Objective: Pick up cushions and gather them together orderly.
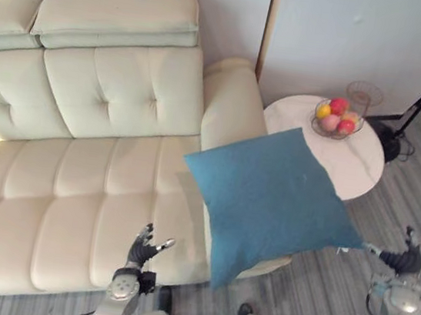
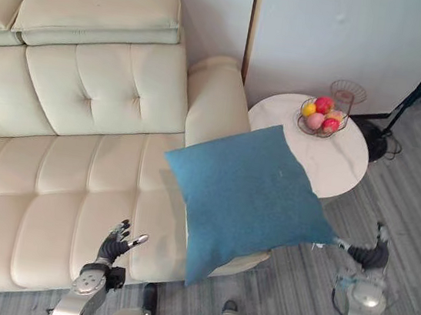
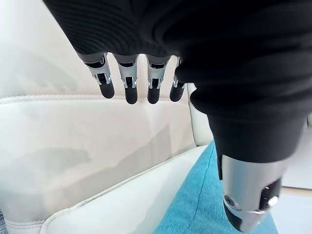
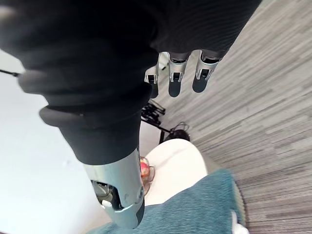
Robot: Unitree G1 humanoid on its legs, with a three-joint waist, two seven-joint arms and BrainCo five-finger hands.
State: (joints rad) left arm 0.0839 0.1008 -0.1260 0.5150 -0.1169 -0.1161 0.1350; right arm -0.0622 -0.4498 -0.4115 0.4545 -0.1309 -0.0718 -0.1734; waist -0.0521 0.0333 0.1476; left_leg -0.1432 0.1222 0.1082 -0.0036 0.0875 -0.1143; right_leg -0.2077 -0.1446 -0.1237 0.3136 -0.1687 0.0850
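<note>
Blue cushion spreads tilted over the front end of the cream sofa's armrest; one corner overhangs the seat, another covers the near edge of the round white table, and its low corner juts past the sofa front. Whether it rests on the armrest I cannot tell. Wide bare seat lies to its left, and grey floor to its right. Left hand hovers over the seat's front edge, fingers spread, gripping nothing. Right hand sits high over the floor, fingers straight and thumb apart, just beside the cushion's right corner. A fruit bowl stands on the table's far side
</note>
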